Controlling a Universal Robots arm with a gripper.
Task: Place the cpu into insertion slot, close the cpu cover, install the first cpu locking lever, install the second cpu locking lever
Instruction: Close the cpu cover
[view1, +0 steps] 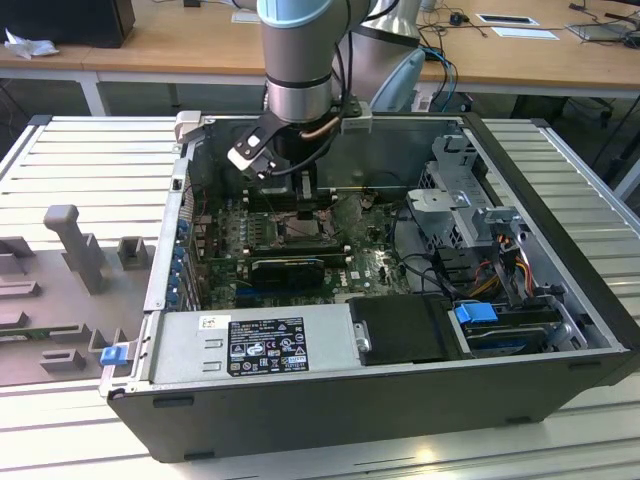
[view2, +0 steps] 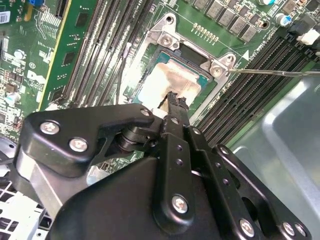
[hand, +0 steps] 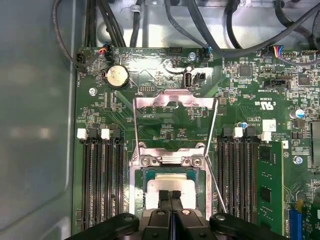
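The cpu (hand: 170, 181) lies flat in the insertion slot (hand: 138, 186), its pale metal face showing in both wrist views (view2: 170, 80). My gripper (hand: 170, 194) is shut, with its two black fingertips pressed together at the chip's near edge (view2: 175, 98). Nothing is held between them. The cpu cover (hand: 175, 101) stands swung up and open behind the socket. One thin locking lever (hand: 216, 155) sticks up beside the socket (view2: 275, 73). In the exterior view the arm reaches down into the open computer case, and the gripper (view1: 300, 192) hangs over the socket (view1: 300, 228).
Long black memory slots (hand: 102, 185) flank the socket on both sides (hand: 245, 180). Cables (hand: 210, 25) run between the board and the drive cage. A power supply (view1: 250, 345), a black drive bay (view1: 405, 330) and a metal drive cage (view1: 470, 200) fill the case around the board.
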